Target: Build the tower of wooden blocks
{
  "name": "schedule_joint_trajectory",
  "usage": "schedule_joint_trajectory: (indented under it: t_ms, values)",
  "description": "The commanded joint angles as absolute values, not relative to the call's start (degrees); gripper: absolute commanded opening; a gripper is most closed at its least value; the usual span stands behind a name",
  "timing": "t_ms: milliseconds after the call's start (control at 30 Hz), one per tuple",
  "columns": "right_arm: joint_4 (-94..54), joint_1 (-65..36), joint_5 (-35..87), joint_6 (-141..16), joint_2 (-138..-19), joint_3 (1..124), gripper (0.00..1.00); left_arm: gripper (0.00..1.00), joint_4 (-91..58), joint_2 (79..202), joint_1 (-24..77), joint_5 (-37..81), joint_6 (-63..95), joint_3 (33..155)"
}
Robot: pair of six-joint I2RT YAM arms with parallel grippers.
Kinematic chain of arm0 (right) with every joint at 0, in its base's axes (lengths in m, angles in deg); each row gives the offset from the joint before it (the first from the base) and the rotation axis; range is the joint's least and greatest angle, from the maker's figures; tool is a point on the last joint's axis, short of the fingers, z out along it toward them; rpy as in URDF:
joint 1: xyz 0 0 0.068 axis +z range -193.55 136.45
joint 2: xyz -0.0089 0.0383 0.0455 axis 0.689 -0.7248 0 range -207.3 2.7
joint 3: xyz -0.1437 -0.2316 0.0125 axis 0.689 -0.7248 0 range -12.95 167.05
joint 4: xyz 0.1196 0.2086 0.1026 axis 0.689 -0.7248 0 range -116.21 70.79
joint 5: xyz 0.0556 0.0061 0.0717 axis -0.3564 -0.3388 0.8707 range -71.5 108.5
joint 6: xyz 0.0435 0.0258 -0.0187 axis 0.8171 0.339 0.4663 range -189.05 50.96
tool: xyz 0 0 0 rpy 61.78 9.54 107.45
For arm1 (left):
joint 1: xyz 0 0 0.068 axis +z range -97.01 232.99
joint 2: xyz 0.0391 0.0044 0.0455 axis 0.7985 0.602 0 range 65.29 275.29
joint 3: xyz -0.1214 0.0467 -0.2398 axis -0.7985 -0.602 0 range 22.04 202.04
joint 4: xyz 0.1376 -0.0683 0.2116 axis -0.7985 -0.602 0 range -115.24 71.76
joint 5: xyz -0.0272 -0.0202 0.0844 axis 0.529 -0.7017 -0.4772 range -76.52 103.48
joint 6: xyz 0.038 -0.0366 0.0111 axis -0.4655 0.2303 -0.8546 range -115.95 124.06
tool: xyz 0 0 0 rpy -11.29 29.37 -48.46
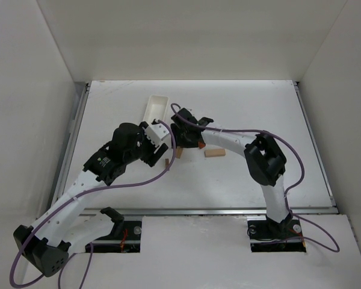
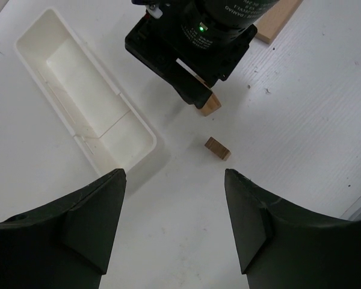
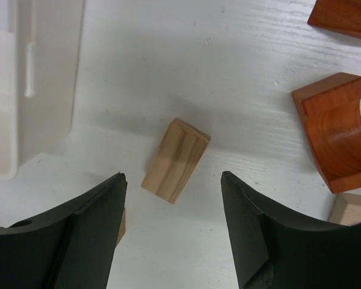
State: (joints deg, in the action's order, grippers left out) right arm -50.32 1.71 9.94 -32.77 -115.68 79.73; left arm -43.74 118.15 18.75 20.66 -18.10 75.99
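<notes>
- Top view: my left pincer [image 1: 157, 150] and my right pincer [image 1: 182, 139] were close together mid-table [image 1: 259, 108], just in front of the white tray [image 1: 155, 108]. I could not read either pincer's spread from here. No tower stood. A flat tan plank [image 1: 215, 153] lay right of my right pincer, and a small tan block [image 1: 167, 162] lay by my left one.
- Left wrist view: my left pincer [image 2: 172, 180] was spread apart and held nothing. The small tan block [image 2: 218, 148] lay beyond the gap, clear of both fingers. A second tan block [image 2: 209, 105] sat at the tip of my right pincer. The tray [image 2: 66, 72] was to the left.
- Right wrist view: my right pincer [image 3: 171, 179] was spread apart and gripped nothing. The second tan block [image 3: 175, 159] lay angled under the gap. An orange-red arch piece [image 3: 334, 132] lay loose to the right, and another orange-red piece [image 3: 343, 18] lay at the top corner.
</notes>
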Motion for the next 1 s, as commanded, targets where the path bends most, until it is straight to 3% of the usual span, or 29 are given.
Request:
schedule_joint_trajectory:
  t_ms: [0,67,267,533,667,700,833,867,967]
  values:
    - [-52.8,1.8,9.0,-30.4,-117.7,81.9,0.70,0.64,-41.0,117.8,18.9,19.7,-16.7,75.7]
    - [-52.8,1.8,9.0,-30.4,-118.9,83.5,0.79,0.64,-41.0,117.2,18.9,19.7,-16.7,75.7]
    - [-55.8,2.3,8.1,-30.4,-122.2,88.4,0.79,0.64,-41.0,117.2,18.9,20.8,-16.7,75.2]
    - [-57.4,3.4,7.5,-32.1,-124.0,88.4,0.57,0.64,-41.0,116.7,18.9,20.8,-16.7,75.2]
    - [-57.4,4.5,7.5,-32.1,-122.7,86.0,0.52,0.64,-41.0,116.7,18.9,20.8,-17.2,75.2]
    - [-56.7,4.5,7.0,-32.1,-122.7,86.0,0.49,0.64,-41.0,116.7,18.9,20.8,-17.8,75.2]
    - [-55.6,4.5,4.9,-32.8,-122.7,84.7,0.25,0.64,-41.0,116.7,18.9,21.3,-17.8,75.2]
    - [-55.6,4.5,4.9,-32.8,-122.2,84.2,0.15,0.64,-41.0,116.7,18.9,21.3,-17.8,75.2]
    - [-50.9,3.0,5.6,-34.3,-118.4,79.4,0.00,0.64,-41.5,116.7,18.9,21.3,-17.8,75.2]
